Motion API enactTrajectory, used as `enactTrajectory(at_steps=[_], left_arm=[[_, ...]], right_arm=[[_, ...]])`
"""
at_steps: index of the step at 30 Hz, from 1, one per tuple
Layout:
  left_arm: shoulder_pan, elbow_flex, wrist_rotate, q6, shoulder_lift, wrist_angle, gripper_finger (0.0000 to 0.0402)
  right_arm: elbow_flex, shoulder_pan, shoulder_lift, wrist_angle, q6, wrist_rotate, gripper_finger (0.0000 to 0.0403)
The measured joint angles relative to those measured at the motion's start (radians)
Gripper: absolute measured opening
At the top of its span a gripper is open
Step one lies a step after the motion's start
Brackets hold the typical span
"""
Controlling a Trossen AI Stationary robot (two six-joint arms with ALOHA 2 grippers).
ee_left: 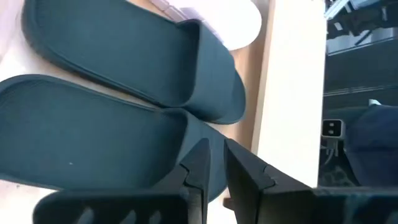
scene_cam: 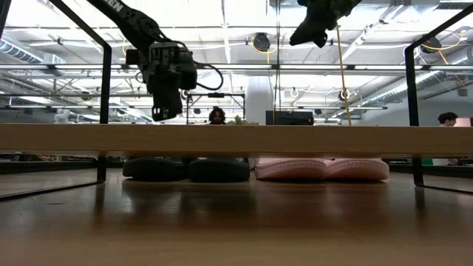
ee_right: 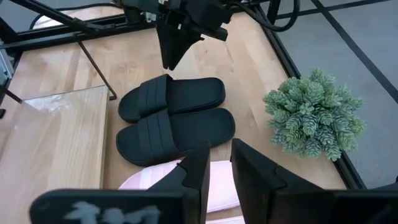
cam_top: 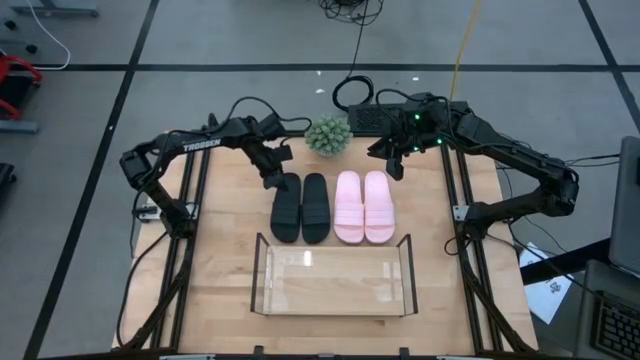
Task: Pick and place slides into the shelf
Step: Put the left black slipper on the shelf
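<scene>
Two black slides [cam_top: 286,208] [cam_top: 314,207] and two pale pink slides [cam_top: 348,207] [cam_top: 377,207] lie side by side, soles down, on the wooden table, just beyond the shelf [cam_top: 330,280]. The shelf is a clear panel in a thin black frame. My left gripper [cam_top: 277,172] is slightly open and hangs above the far end of the left black slide [ee_left: 93,143]; it touches nothing. My right gripper [cam_top: 396,163] is slightly open and stays high above the table beyond the pink slides [ee_right: 217,177]. In the low view my left gripper [scene_cam: 166,107] is well clear of the black slides [scene_cam: 185,169].
A small green plant [cam_top: 328,136] stands at the table's far edge between the two grippers, close behind the slides. Black table-frame bars run along the left [cam_top: 195,200] and right [cam_top: 455,200] sides. Bare wood lies on either side of the shelf.
</scene>
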Motion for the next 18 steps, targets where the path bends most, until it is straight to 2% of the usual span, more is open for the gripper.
enactTrajectory(at_steps=[18], left_arm=[[0.005, 0.000, -0.001, 0.070, 0.000, -0.048, 0.0047]], right_arm=[[0.000, 0.001, 0.000, 0.001, 0.027, -0.003, 0.0057]])
